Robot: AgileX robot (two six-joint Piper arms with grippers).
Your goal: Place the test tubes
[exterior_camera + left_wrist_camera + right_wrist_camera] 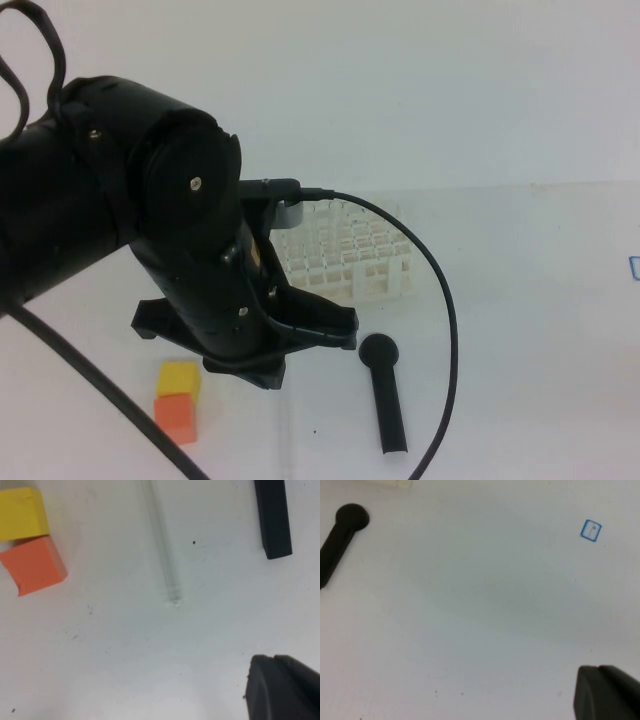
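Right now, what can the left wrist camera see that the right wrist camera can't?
Only the left wrist view shows the clear test tube lying flat, and the yellow block beside the orange block. Only the right wrist view shows a blue-edged square mark, a sliver of the white rack, and the round head of the black tool. Both show the white table, part of the black tool, and their own gripper: the left gripper near the tube, the right gripper over bare table.
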